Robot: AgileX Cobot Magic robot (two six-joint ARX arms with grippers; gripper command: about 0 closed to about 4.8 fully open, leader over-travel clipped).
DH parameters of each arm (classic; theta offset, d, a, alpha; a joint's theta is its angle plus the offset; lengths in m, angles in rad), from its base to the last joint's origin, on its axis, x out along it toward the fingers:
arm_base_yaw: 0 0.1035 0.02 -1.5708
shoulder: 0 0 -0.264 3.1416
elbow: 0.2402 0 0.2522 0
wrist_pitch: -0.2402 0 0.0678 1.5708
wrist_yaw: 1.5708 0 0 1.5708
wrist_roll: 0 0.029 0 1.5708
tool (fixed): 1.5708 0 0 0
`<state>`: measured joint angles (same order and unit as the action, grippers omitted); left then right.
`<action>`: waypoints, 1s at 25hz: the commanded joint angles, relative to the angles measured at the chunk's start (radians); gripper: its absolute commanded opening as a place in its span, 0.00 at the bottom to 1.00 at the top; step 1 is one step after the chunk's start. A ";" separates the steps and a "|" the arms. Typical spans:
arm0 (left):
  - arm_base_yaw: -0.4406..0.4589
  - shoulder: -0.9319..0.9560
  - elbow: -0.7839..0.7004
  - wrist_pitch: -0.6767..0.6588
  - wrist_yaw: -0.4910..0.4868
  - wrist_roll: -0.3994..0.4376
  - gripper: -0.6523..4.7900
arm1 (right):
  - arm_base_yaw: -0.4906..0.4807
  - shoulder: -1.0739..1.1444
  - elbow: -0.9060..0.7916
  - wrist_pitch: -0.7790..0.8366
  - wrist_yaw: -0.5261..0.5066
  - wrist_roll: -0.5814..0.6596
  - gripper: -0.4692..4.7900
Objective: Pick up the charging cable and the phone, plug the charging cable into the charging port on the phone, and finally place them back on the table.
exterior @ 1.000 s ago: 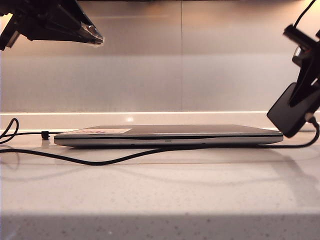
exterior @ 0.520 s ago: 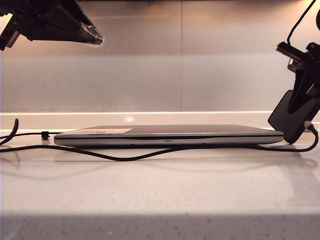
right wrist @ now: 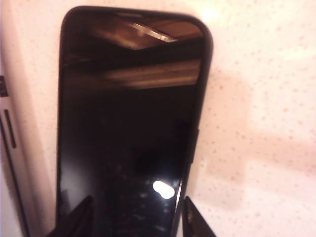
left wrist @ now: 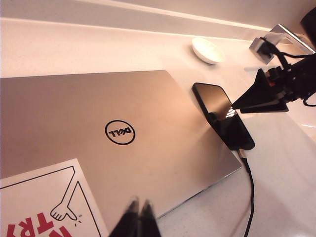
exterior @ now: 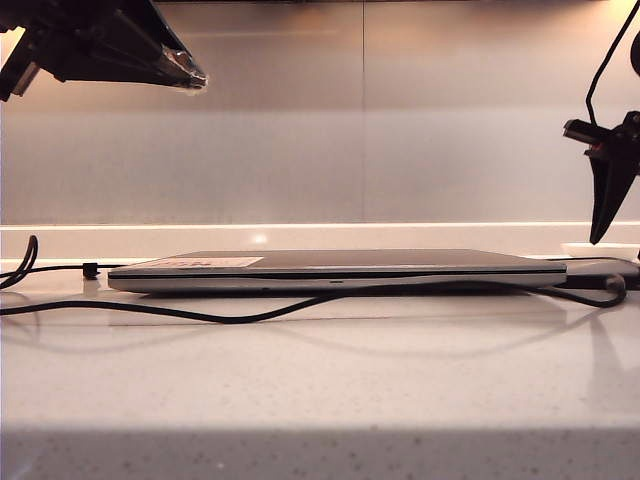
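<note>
The right gripper (right wrist: 136,217) hung pointing down just above the phone (left wrist: 223,115), fingers spread either side of it and not gripping, cable (left wrist: 251,192) plugged in, phone flat on the table (exterior: 320,390), while the left gripper (left wrist: 137,219) sat pinched shut over the laptop (left wrist: 98,133).

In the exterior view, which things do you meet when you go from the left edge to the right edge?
left gripper, raised at upper left → small black tie on the charging cable → laptop → phone flat on the table → right gripper, raised above the phone.
</note>
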<state>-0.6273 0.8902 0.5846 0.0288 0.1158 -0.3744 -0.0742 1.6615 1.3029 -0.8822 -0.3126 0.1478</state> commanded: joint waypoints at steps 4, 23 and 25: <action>0.000 -0.005 0.008 0.009 0.001 0.005 0.11 | 0.001 -0.095 0.005 -0.008 0.008 -0.014 0.49; 0.002 -0.340 0.035 -0.230 0.001 0.161 0.11 | 0.122 -0.845 -0.354 0.322 0.201 -0.053 0.09; 0.002 -0.384 -0.006 -0.234 0.001 0.158 0.11 | 0.122 -0.916 -0.411 0.321 0.179 -0.052 0.09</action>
<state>-0.6250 0.5217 0.5961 -0.2024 0.1158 -0.2214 0.0471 0.7746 0.9127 -0.5758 -0.1139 0.0994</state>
